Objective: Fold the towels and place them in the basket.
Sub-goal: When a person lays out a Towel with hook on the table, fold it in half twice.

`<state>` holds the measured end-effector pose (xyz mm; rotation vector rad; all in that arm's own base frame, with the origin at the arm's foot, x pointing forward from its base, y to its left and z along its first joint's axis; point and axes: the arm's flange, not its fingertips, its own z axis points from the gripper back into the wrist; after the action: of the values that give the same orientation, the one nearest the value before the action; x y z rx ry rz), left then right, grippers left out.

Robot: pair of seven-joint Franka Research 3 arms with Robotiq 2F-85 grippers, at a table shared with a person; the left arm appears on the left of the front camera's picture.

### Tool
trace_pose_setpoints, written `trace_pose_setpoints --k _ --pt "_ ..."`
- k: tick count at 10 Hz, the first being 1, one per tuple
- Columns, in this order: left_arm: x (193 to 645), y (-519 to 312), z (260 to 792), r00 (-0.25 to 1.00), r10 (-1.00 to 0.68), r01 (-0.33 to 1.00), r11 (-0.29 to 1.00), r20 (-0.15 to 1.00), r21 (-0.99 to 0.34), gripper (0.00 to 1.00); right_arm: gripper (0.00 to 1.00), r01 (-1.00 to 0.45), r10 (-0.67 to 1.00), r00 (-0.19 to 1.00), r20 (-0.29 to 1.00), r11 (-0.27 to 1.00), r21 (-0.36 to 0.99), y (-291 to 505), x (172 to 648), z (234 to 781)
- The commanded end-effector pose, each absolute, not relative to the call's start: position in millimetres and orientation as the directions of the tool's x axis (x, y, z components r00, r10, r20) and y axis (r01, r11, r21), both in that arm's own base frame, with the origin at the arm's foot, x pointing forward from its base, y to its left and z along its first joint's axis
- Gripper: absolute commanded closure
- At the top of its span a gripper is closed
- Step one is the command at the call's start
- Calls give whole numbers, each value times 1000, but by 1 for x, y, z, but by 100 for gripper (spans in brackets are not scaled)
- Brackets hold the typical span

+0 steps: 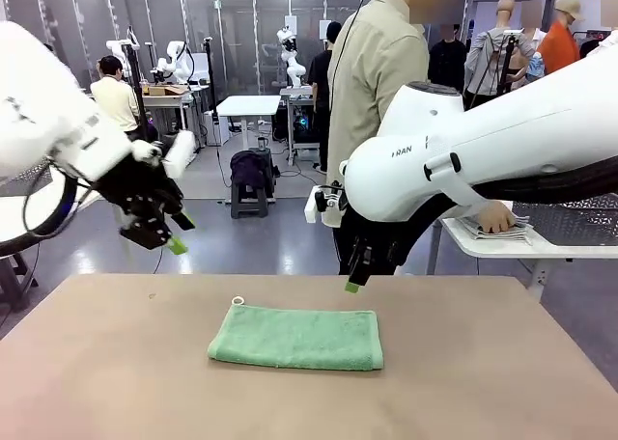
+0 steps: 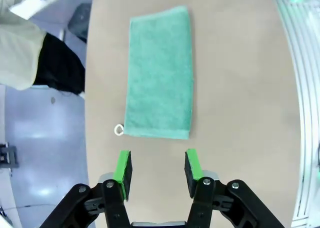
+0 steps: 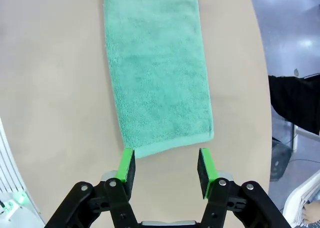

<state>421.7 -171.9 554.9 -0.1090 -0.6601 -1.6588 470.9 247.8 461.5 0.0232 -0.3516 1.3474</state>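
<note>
A folded mint-green terry-cloth towel (image 1: 295, 339) lies flat in the middle of the brown bench (image 1: 106, 372), its small white loop (image 1: 238, 301) at the far left corner. The left end effector (image 2: 157, 163) hangs above the towel's left end, fingers apart and empty. The right end effector (image 3: 166, 163) hovers over its right end, also apart and empty. Beyond, a person's hand (image 1: 495, 215) rests on grey folded cloths (image 1: 500, 233).

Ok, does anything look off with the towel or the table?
Nothing stands out. The towel lies flat and folded on the table, its edges fairly even and its loop poking out at one corner. The left gripper and right gripper hover open near its ends, empty.
</note>
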Motion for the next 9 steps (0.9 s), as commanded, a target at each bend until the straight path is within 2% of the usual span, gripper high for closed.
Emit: trace_pose_setpoints --k 1,2,3,4,5,7,9 --pt "412 -142 557 -265 -806 941 -95 530 326 44 36 -961 958 167 235 211 -180 247 478 461" --pt "413 -131 562 -269 -780 943 -94 566 319 44 36 -956 949 177 262 230 -185 248 471 462" --pt "413 -123 565 -261 -764 945 -78 590 317 44 36 -880 841 417 344 468 -80 241 477 473" --pt "413 -116 566 -247 -746 948 -54 618 314 44 36 -796 692 559 456 602 62 227 477 478" --pt "413 -106 566 -233 -734 951 -37 637 306 44 36 -683 523 684 509 704 195 212 473 476" --pt "413 -95 563 -206 -721 957 -8 662 289 44 36 -476 239 815 527 796 375 194 461 468" --pt "414 -90 560 -197 -714 959 3 672 284 44 36 -321 65 878 474 816 482 183 451 451"
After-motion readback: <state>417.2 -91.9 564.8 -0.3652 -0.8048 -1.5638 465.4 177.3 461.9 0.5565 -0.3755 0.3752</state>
